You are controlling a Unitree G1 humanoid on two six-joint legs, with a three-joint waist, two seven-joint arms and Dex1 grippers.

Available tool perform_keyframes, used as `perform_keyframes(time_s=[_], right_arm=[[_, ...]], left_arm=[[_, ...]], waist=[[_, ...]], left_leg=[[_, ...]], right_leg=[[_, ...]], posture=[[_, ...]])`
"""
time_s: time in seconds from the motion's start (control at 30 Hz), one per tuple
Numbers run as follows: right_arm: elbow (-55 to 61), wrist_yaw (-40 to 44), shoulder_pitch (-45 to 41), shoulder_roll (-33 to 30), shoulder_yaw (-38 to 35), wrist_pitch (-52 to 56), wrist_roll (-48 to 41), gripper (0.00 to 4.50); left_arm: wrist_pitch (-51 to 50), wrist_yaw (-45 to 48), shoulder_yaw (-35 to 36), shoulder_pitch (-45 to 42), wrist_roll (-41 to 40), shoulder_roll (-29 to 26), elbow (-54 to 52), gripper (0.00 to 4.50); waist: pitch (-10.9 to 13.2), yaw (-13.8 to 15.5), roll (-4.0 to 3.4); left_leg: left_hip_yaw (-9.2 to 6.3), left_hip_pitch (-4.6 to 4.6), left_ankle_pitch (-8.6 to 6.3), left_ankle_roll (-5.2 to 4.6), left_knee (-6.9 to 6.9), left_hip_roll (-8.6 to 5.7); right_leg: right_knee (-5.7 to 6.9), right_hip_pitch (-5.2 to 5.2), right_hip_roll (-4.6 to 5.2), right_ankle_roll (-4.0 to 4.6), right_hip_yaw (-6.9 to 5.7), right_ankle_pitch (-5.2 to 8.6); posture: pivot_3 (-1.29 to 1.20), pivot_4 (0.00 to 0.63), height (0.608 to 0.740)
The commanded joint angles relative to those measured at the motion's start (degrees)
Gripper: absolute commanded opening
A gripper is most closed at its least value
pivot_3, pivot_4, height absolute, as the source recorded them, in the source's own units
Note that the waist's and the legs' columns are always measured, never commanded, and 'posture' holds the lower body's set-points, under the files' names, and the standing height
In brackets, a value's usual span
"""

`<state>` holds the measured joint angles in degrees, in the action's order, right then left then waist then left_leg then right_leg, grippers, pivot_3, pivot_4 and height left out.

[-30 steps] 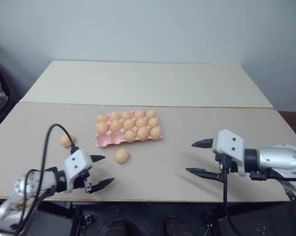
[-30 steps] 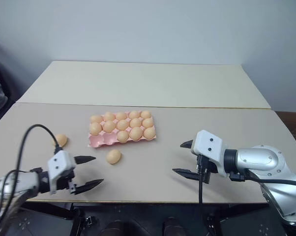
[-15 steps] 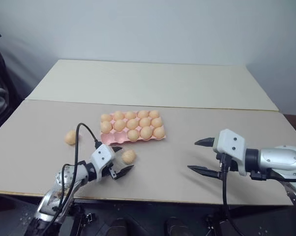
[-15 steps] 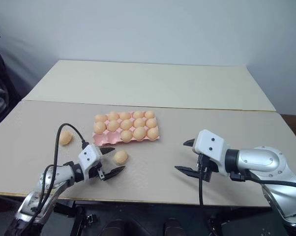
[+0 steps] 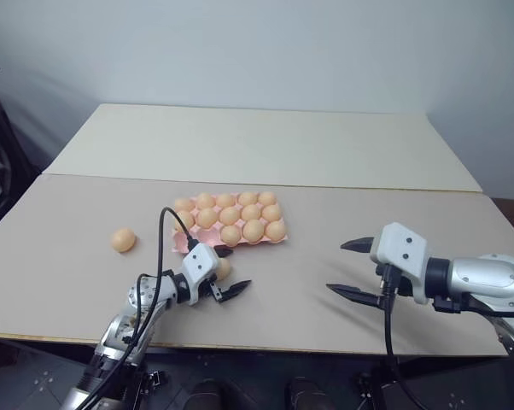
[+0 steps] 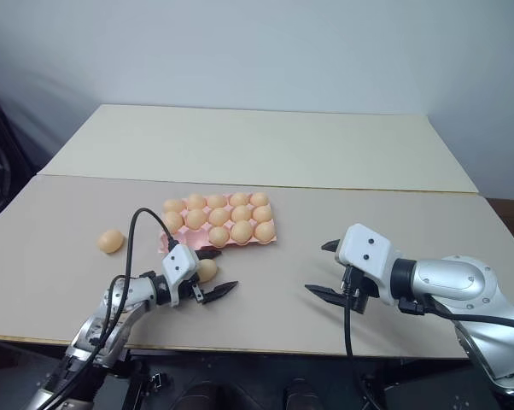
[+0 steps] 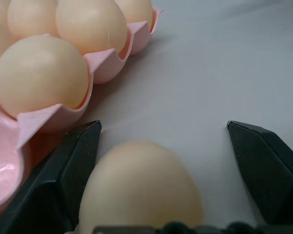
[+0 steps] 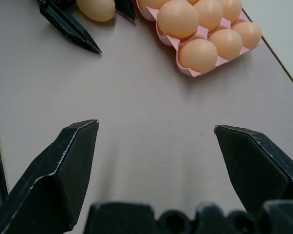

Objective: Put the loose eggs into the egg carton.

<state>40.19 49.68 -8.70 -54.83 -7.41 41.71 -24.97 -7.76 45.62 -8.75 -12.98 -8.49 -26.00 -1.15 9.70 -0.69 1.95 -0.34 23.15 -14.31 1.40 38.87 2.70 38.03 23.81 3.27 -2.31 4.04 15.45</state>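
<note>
Your egg carton (image 5: 229,224) was nearly full, two front cups empty. Two loose eggs remained: one (image 5: 124,240) apart on the surface (image 5: 325,256), the other (image 7: 139,187) between your left pincer's (image 5: 226,272) spread, ungripping fingers. Your right pincer (image 5: 353,269) hung wide, empty.

Beige table (image 5: 342,256), flat matte top, thin seam running across it behind carton; paler far section (image 5: 265,145) beyond seam. Pale pink egg carton (image 5: 182,246) lies near table middle, just in front of seam, most cups filled with tan-orange eggs. One loose egg (image 5: 123,240) rests on bare top well left of carton. Second loose egg (image 6: 207,270) rests just beside carton's near edge.
</note>
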Motion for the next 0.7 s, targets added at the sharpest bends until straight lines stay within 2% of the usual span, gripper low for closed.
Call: perform_keyframes(time_s=[0.03,0.13,0.2,0.47,0.7], right_arm=[[2.07,-0.56,0.04,-0.96,-1.63,-0.55,-0.11,4.44],[2.33,-0.91,0.44,-1.0,-1.73,-0.44,-0.02,4.44],[2.29,-1.04,0.51,-0.93,-1.6,-0.55,0.04,4.44],[1.28,-1.75,-0.41,-0.6,-0.22,-1.04,0.51,4.44],[0.39,-2.4,-1.66,-0.17,0.9,-1.22,1.01,4.44]], left_arm=[[-0.3,0.87,-0.23,0.0,-0.29,-0.46,-1.0,3.32],[-0.18,0.81,-0.15,0.82,0.19,-0.93,-1.55,2.23],[-0.1,0.54,-0.12,1.26,0.51,-1.15,-1.92,1.69],[-0.75,2.49,0.6,4.22,-1.46,-3.31,-6.81,1.69],[-3.39,3.11,2.77,4.87,-4.47,-5.18,-15.35,1.69]], waist=[[0.0,-0.01,0.0],[0.0,-0.1,0.0],[0.0,-0.09,0.0],[0.0,-0.09,-0.01],[0.0,-0.09,-0.01]], left_leg=[[0.0,0.0,0.0,0.0,0.0,0.0],[-0.01,-0.01,0.0,0.0,0.0,0.0],[0.0,-0.02,0.0,0.0,0.0,0.0],[0.0,-0.07,0.0,0.0,-0.01,0.01],[-0.01,-0.27,0.0,0.0,-0.02,0.01]], right_leg=[[0.0,0.0,0.0,0.0,0.0,0.0],[0.0,0.0,0.0,0.0,0.0,0.0],[0.0,-0.01,0.0,0.0,0.0,0.0],[-0.01,-0.07,0.0,0.0,0.0,0.0],[-0.05,-0.29,0.0,-0.02,-0.01,0.01]], posture=[[0.0,0.15,0.74],[0.0,0.15,0.74],[0.0,0.15,0.74],[0.0,0.15,0.74],[0.0,0.15,0.74]])
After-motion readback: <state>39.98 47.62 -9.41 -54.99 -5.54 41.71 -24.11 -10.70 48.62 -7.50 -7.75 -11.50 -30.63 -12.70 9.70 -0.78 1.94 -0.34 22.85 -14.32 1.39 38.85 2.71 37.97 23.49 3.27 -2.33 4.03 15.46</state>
